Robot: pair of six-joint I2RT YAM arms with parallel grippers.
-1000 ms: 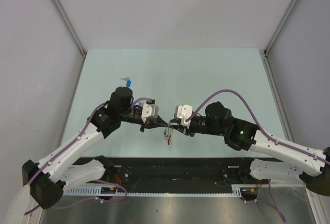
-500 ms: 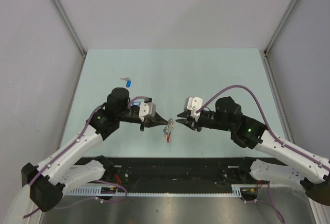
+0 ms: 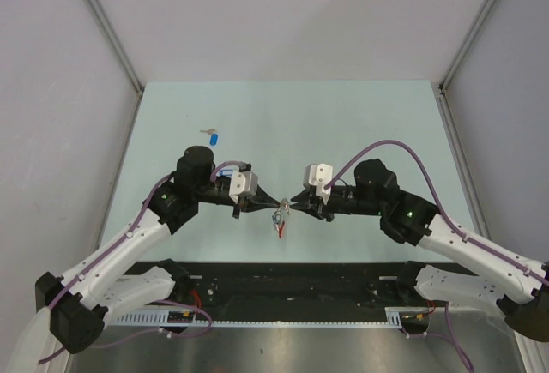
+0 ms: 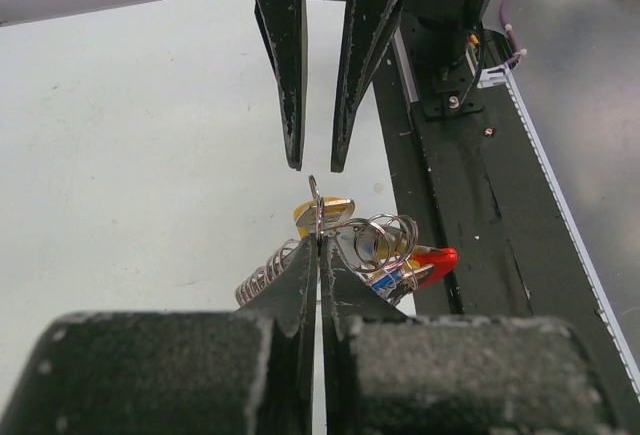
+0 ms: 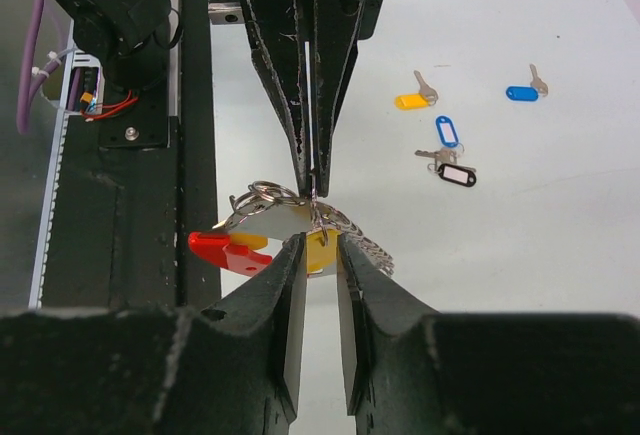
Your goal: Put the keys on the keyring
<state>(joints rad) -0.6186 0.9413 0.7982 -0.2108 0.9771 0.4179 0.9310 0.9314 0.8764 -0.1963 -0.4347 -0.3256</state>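
Observation:
My left gripper (image 3: 268, 207) is shut on a thin metal ring of the keyring (image 3: 280, 222) and holds it above the table's near edge. In the left wrist view the gripper (image 4: 320, 247) pinches the ring, and the red arc (image 4: 432, 260), a yellow tag (image 4: 328, 211) and metal links (image 4: 262, 277) hang beyond. My right gripper (image 3: 294, 207) faces it tip to tip. In the right wrist view its jaws (image 5: 320, 247) stand slightly apart at the yellow tag (image 5: 322, 252). Loose keys lie on the table: yellow (image 5: 410, 101), blue (image 5: 521, 93), a blue-ringed one (image 5: 447, 131), black (image 5: 458, 175).
A blue-tagged key (image 3: 213, 137) lies at the back left of the pale green table (image 3: 360, 124). A black rail with cables (image 3: 292, 283) runs along the near edge below the grippers. Grey walls enclose the table on three sides.
The right gripper drew back to the right from the keyring, then moved in again to its tip-to-tip place. The left gripper kept hold of the ring and barely moved.

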